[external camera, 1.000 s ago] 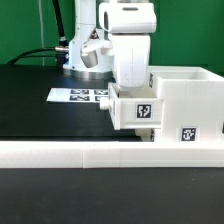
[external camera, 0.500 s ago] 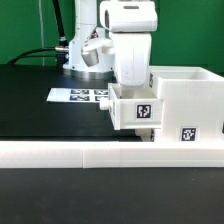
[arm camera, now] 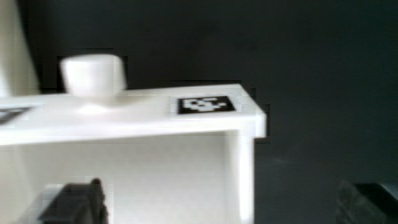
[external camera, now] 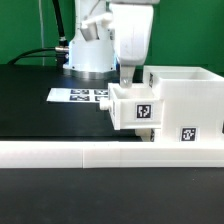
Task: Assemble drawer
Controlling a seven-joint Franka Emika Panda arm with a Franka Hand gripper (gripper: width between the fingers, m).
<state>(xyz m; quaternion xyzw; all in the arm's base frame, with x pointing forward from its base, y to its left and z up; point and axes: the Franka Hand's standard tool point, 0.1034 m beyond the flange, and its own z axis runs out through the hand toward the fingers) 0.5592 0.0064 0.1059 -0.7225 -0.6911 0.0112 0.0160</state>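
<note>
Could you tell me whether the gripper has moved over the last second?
Yes. The gripper has risen: against the fixed marker board in the exterior view, its body now sits higher, above the small tray, jaws apart.

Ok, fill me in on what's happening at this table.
A Franka arm is putting a white drawer unit together. A small knobbed tray sits against the big casing, close to the long low white wall in front. The gripper has lifted off the tray and hangs just above it, with nothing in its jaws, which stand apart in the wrist view. The marker board lies flat behind on the black table.
</note>
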